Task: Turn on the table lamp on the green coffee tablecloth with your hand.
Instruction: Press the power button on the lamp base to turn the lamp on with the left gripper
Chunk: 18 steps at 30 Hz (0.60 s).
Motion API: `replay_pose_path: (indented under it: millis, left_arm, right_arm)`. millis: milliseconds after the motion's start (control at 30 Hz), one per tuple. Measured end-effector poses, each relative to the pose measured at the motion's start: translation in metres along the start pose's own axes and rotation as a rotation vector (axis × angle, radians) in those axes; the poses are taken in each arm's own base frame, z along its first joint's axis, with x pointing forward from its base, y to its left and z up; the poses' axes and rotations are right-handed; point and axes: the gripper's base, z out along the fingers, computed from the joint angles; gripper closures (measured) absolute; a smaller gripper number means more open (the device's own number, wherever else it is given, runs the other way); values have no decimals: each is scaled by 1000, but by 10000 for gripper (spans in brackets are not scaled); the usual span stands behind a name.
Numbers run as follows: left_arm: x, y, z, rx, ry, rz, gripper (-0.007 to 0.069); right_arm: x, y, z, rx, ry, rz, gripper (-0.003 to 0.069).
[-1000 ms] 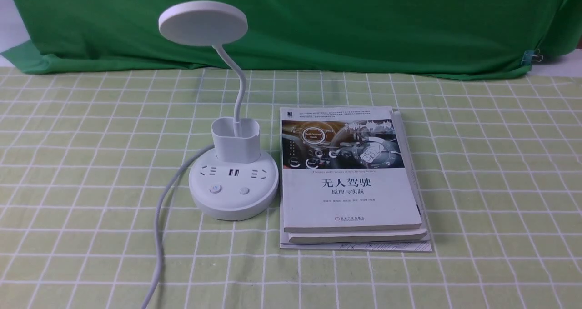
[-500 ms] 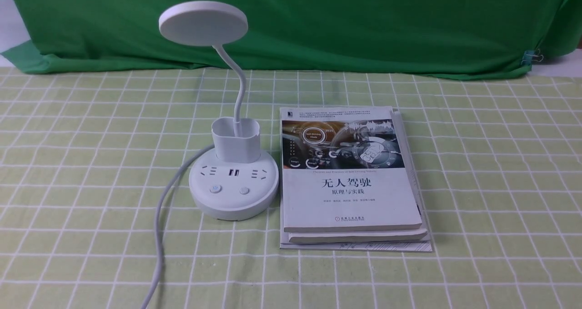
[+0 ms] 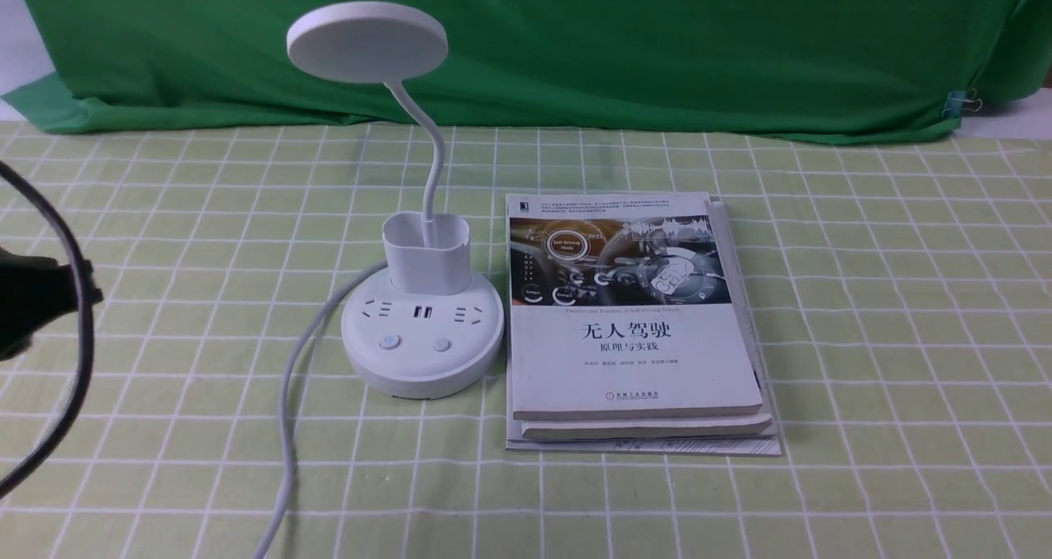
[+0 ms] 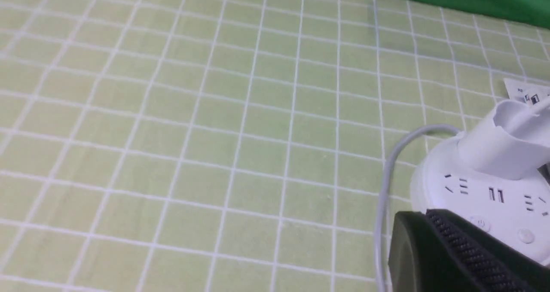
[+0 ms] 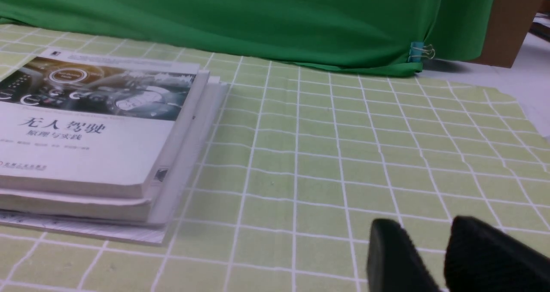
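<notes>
The white table lamp stands left of centre on the green coffee tablecloth (image 3: 863, 296). Its disc head (image 3: 367, 41) is up on the bent neck, and its round base (image 3: 421, 345) carries two buttons (image 3: 389, 343). No light shows from the head. A dark part of my left arm (image 3: 33, 296) with a looping black cable is at the left edge, well left of the lamp. In the left wrist view my left gripper (image 4: 425, 214) is shut and empty, just short of the base (image 4: 494, 197). My right gripper (image 5: 425, 225) is open and empty over bare cloth.
A stack of books (image 3: 633, 329) lies right against the lamp base and shows in the right wrist view (image 5: 94, 129). The lamp's white power cable (image 3: 288, 411) runs from the base to the front edge. A dark green backdrop (image 3: 657, 41) hangs behind, with a binder clip (image 3: 957, 103) at its right.
My left arm with its cable loop has come into the front view at the left edge; before, no arm showed. The lamp and books have not moved.
</notes>
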Motion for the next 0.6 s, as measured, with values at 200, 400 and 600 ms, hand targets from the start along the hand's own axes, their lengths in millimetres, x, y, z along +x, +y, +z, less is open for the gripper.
replay_pose_path:
  millis: [200, 400, 600]
  left_arm:
    - [20, -2, 44, 43, 272, -32, 625]
    - [51, -21, 86, 218, 583, -12, 625]
    - [53, -63, 112, 184, 698, 233, 625]
  right_arm:
    - [0, 0, 0, 0, 0, 0, 414]
    - [0, 0, 0, 0, 0, 0, 414]
    - [0, 0, 0, 0, 0, 0, 414]
